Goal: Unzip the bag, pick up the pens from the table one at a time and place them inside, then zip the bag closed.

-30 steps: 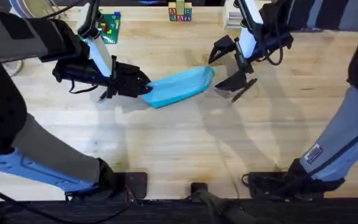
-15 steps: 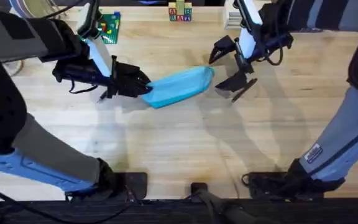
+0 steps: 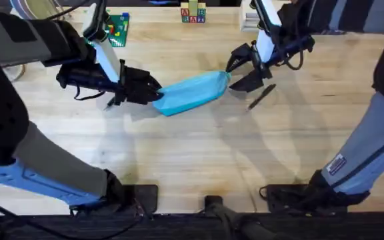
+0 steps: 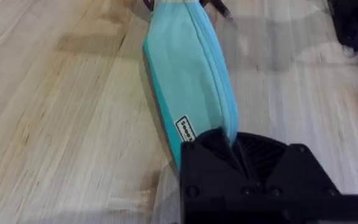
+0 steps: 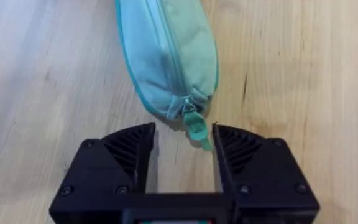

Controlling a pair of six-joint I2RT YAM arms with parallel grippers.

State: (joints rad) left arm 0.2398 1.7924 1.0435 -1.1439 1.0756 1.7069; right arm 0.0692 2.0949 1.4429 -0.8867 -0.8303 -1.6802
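The light blue bag lies slanted on the table, its zipper closed along the top. My left gripper is shut on the bag's left end, seen up close in the left wrist view. At the bag's right end my right gripper is open, low over the table. The turquoise zip pull sits between its fingers, close to one of them. One thin black pen lies on the table just in front of the right gripper.
A green plate with coloured bricks sits at the back left. Letter blocks and a white object stand along the far edge. Bare wood stretches in front of the bag toward the arm bases.
My right gripper has narrowed, now framing the zip pull. The pen beside it shows fully. The left gripper and bag have not moved.
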